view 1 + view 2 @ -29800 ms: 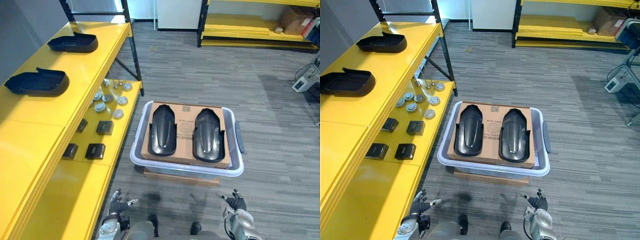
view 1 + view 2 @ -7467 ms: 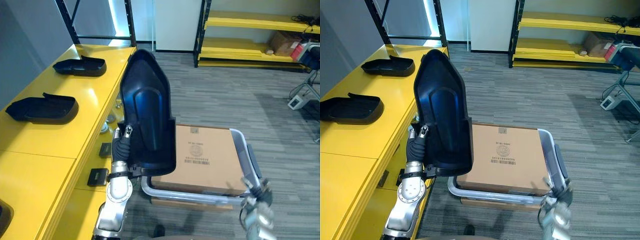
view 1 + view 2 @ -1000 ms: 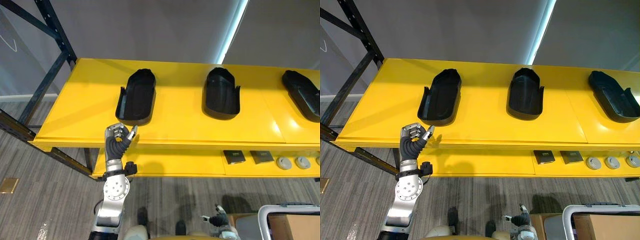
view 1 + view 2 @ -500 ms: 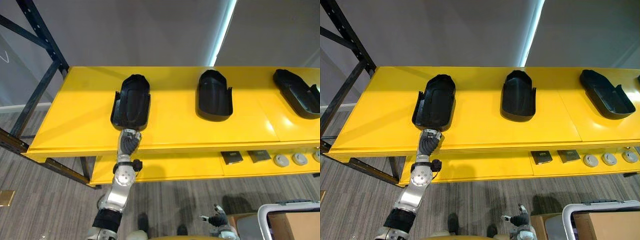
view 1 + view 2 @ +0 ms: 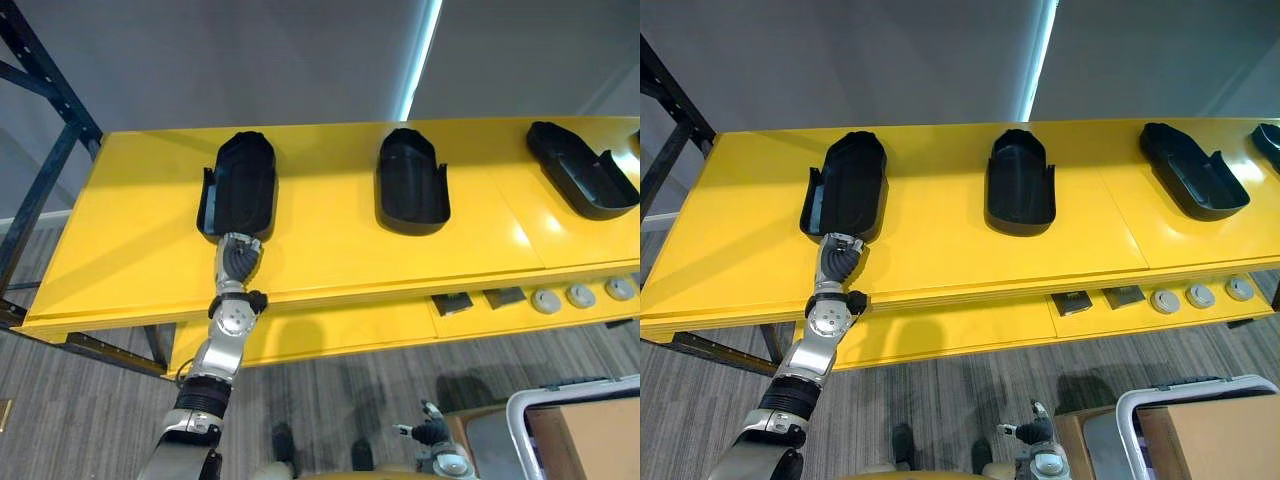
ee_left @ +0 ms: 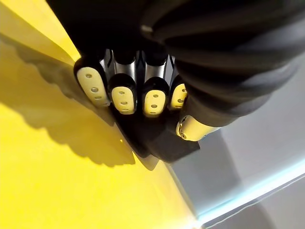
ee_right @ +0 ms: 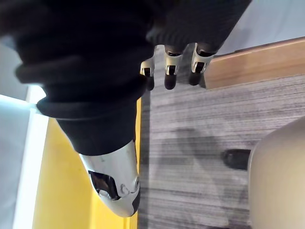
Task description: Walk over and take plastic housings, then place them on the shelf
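A black plastic housing (image 5: 240, 185) lies open side up on the yellow top shelf (image 5: 330, 250), at its left end. My left hand (image 5: 238, 262) is curled into a fist with its knuckles against the housing's near end and nothing inside it. In the left wrist view the curled fingers (image 6: 125, 95) press on the dark housing (image 6: 157, 138). Three more housings (image 5: 411, 190) (image 5: 577, 180) lie further right on the same shelf. My right hand (image 5: 430, 434) hangs low over the floor, with straight fingers (image 7: 171, 71) and empty.
A lower yellow shelf carries small black boxes (image 5: 456, 303) and round parts (image 5: 580, 294). A grey bin (image 5: 530, 410) holding a cardboard box (image 5: 590, 440) stands on the floor at the lower right. A dark rack post (image 5: 40, 70) rises at the left.
My left fist has pushed the left housing further back on the shelf. The view has swung a little to the right. The right hand stays low.
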